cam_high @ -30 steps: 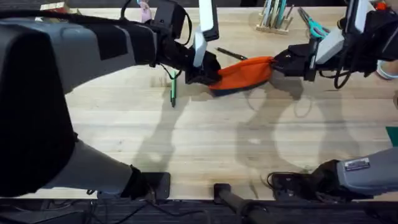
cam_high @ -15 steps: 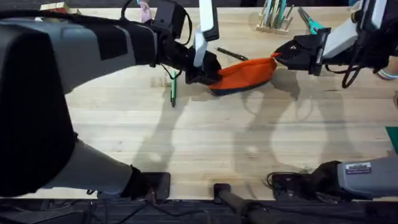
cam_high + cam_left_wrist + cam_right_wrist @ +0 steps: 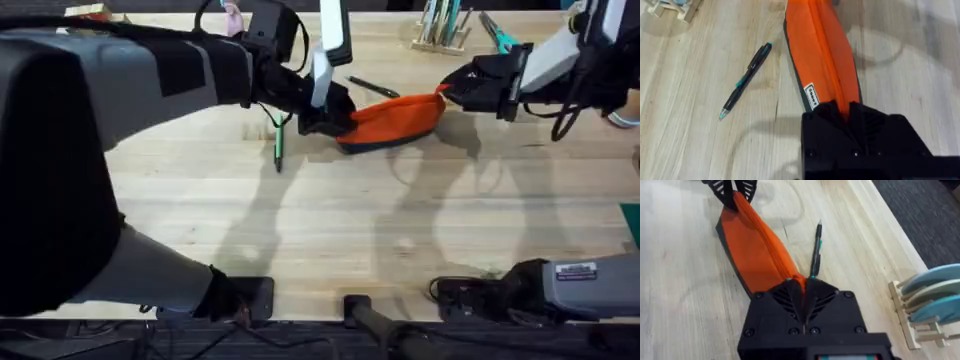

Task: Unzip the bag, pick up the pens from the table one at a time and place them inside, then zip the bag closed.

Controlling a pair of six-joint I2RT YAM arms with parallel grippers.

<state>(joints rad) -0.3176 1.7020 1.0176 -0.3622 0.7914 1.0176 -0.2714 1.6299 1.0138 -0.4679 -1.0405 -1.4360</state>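
Observation:
The orange bag [image 3: 395, 117] is stretched above the table [image 3: 330, 230] at the back middle. My left gripper [image 3: 335, 117] is shut on its left end and my right gripper [image 3: 447, 95] is shut on its right end. In the left wrist view the bag [image 3: 820, 45] runs away from my left gripper [image 3: 847, 107], and its zipper seam looks closed. In the right wrist view my right gripper [image 3: 802, 285] pinches the bag [image 3: 752, 255], with the left gripper [image 3: 732, 190] at the far end. The green pen [image 3: 279, 146] lies left of the bag. The black pen [image 3: 372, 87] [image 3: 746, 80] [image 3: 815, 250] lies just behind it.
Teal-handled scissors [image 3: 505, 42] sit at the back right. A wooden rack holding pale blue discs [image 3: 925, 300] stands near the table's edge. The front half of the table has free room.
My right gripper has lifted a little with the bag's end. The left gripper has held still. Little has changed in the last half second.

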